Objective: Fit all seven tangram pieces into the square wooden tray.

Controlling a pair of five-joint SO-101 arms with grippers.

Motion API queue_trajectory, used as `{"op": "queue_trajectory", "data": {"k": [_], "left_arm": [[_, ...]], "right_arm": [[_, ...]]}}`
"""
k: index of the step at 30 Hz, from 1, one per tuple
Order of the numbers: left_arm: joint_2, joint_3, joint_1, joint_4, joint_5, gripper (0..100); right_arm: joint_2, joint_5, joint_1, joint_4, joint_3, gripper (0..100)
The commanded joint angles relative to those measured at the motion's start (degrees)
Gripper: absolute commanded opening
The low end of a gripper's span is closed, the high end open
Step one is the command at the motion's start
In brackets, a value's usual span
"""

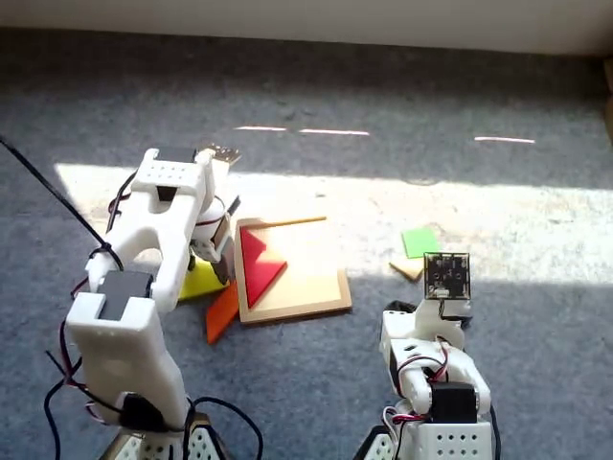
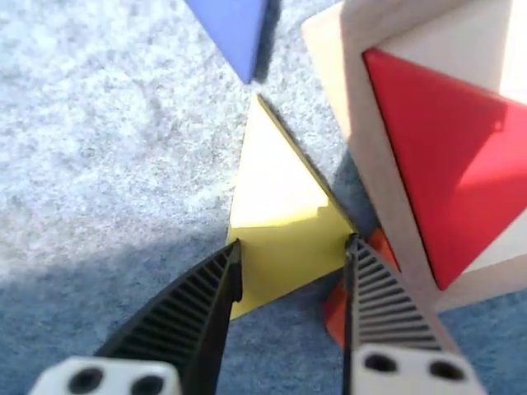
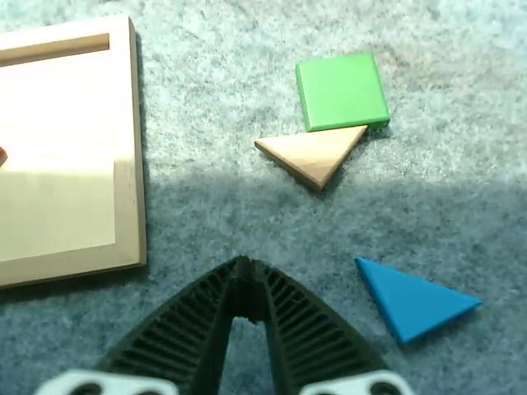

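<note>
The left tool (image 2: 292,247) stands wide astride the yellow triangle (image 2: 280,214) just beside the tray (image 2: 356,123), apparently to lift it in next to the red triangle (image 2: 445,164); the right tool (image 3: 244,267) rests closed.

Indoor room, home or office unclear: grey-blue carpet (image 1: 402,86) crossed by a sunlight band, pale wall edge (image 1: 383,17) behind.

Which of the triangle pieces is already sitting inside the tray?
The red triangle: it lies inside the wooden tray, while the yellow triangle and orange parallelogram sit outside it on the carpet.
</note>
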Motion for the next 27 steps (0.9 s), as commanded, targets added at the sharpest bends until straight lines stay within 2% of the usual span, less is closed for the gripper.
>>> {"op": "queue_trajectory", "data": {"k": [1,9,17,22,27], "left_arm": [[-0.7,-4.8,-0.8,4.9,0.4,19],[-0.8,-15.5,-3.7,17.0,-2.2,19],[-12.8,-11.0,-3.8,17.1,-2.2,19],[-18.1,-2.9,-4.4,10.9,-2.5,20],[-17.5,5.4,-7.3,2.3,-2.1,29]], "right_arm": [[-0.2,0.4,0.7,-0.2,8.7,0.6],[-0.2,0.4,0.7,-0.2,8.7,0.6],[-0.2,0.4,0.7,-0.2,8.7,0.6],[-0.2,0.4,0.7,-0.2,8.7,0.6],[-0.2,0.4,0.7,-0.2,8.7,0.6]]}}
